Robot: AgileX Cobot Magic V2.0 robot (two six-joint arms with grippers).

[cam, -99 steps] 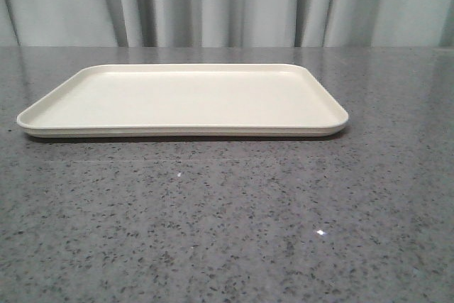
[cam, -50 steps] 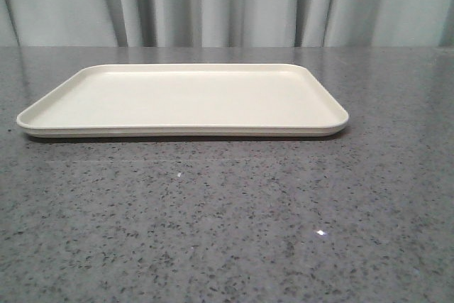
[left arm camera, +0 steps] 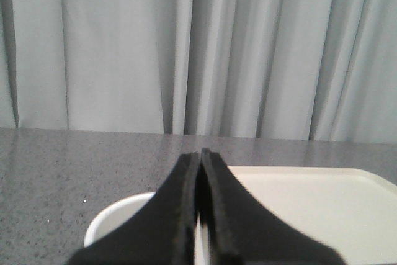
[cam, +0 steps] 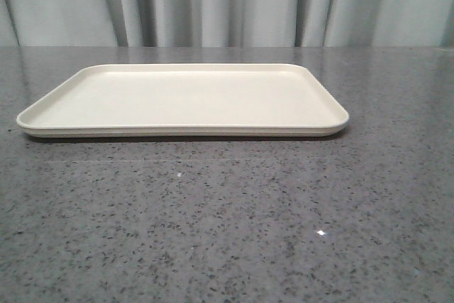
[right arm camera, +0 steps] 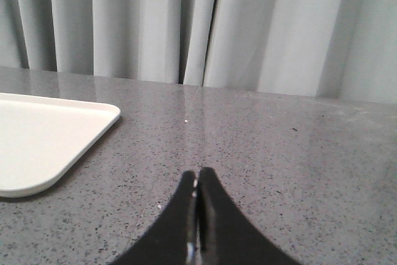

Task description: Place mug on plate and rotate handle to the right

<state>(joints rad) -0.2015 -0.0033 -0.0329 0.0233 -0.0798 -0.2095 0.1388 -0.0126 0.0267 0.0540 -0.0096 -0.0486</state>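
Note:
The cream plate [cam: 184,97] lies bare on the grey speckled table in the front view. No mug and no gripper show there. In the left wrist view my left gripper [left arm camera: 200,153] is shut, its black fingers pressed together, holding nothing. The white rounded rim of the mug [left arm camera: 115,215] shows just behind and below them. The mug's handle and face are hidden. The plate [left arm camera: 310,203] lies beyond the fingers. My right gripper [right arm camera: 197,172] is shut and empty over bare table, with a corner of the plate [right arm camera: 43,134] to one side.
Grey-white curtains [cam: 227,5] hang behind the table's far edge. The speckled tabletop [cam: 227,232] stretches in front of the plate and on both sides of it.

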